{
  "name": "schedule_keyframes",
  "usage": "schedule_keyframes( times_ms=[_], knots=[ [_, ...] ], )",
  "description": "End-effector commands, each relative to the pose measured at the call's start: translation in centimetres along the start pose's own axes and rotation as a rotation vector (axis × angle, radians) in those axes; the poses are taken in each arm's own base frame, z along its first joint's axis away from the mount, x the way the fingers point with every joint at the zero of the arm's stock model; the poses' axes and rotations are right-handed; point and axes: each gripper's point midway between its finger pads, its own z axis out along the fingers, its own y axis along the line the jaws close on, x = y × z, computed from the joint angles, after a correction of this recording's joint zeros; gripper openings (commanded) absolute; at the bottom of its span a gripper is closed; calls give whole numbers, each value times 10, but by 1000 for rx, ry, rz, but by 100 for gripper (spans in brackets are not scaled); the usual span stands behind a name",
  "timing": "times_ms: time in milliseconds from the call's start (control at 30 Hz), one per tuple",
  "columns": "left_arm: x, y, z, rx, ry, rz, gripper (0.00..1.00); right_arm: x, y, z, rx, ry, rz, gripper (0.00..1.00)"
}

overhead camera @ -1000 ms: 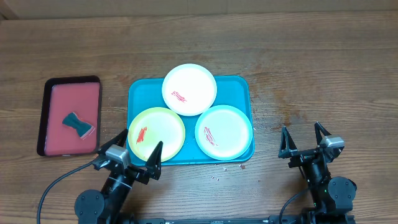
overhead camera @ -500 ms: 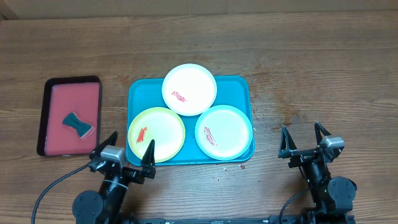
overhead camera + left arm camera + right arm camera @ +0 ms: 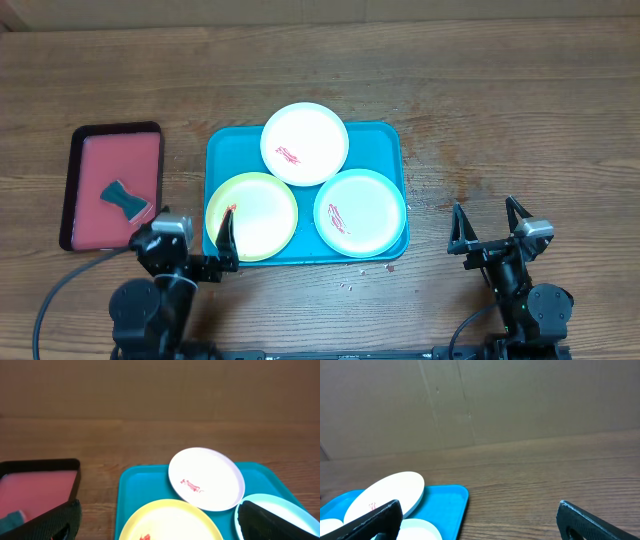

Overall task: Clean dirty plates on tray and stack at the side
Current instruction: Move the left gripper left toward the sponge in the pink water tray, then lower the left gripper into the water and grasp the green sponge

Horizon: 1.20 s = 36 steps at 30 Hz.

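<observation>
The wooden worktop (image 3: 500, 100) carries everything. The large teal-blue tray (image 3: 385, 140) lies about in the middle of it, a little closer to the near edge than to the far edge. A smaller pink-red tray (image 3: 100, 160) with a dark rim lies beside it, toward the left edge of the worktop and apart from the teal one.

Three plates are on the teal tray, each with a red smear. The white plate (image 3: 305, 143) is on the far side and reaches over the far rim of the tray. It seems to overlap the edges of the other two, but the overhead view does not show this clearly. The yellow-green plate (image 3: 252, 216) is at the near left of the tray and the light blue plate (image 3: 360, 213) at the near right.

The left end effector (image 3: 188, 232) is near the near edge, spread wide and holding nothing; one finger is over the edge of the yellow-green plate. The right end effector (image 3: 485, 215) is toward the near right corner, well apart from the tray, also spread wide and empty.

A small teal sponge (image 3: 125, 198) lies in the pink-red tray.
</observation>
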Motion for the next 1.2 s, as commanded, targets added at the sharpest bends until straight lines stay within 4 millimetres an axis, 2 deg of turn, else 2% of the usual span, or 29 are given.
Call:
schedule_keyframes(
  times_ms=[0, 133, 333, 400, 533, 600, 667, 733, 833, 900, 967, 1167],
  knots=[
    [-24, 2, -1, -25, -18, 46, 100, 1, -3, 0, 16, -6, -5, 100],
    [-43, 1, 2, -26, 29, 47, 100, 1, -3, 0, 16, -6, -5, 100],
    [-57, -2, 14, -19, 255, 5, 100, 1, -3, 0, 15, -6, -5, 100],
    [-65, -10, 18, 25, 314, 7, 100, 1, -3, 0, 15, -6, -5, 100],
    [-77, -45, 26, 230, 375, -40, 100, 1, -3, 0, 15, -6, -5, 100],
    [-80, -46, 33, 241, 372, -41, 100, 1, -3, 0, 15, -6, -5, 100],
    [-77, -30, 44, 144, 399, -66, 100, 1, -3, 0, 16, -6, -5, 100],
    [-71, -6, 49, -14, 452, -126, 100, 1, -3, 0, 15, -6, -5, 100],
    [-55, 39, 42, -328, 599, -221, 100, 1, -3, 0, 16, -6, -5, 100],
    [-47, 58, 36, -474, 688, -232, 100, 1, -3, 0, 16, -6, -5, 100],
    [-42, 68, 38, -542, 758, -207, 100, 1, -3, 0, 16, -6, -5, 100],
    [-24, 70, 62, -551, 831, -217, 100, 1, -3, 0, 15, -6, -5, 100]
  ],
)
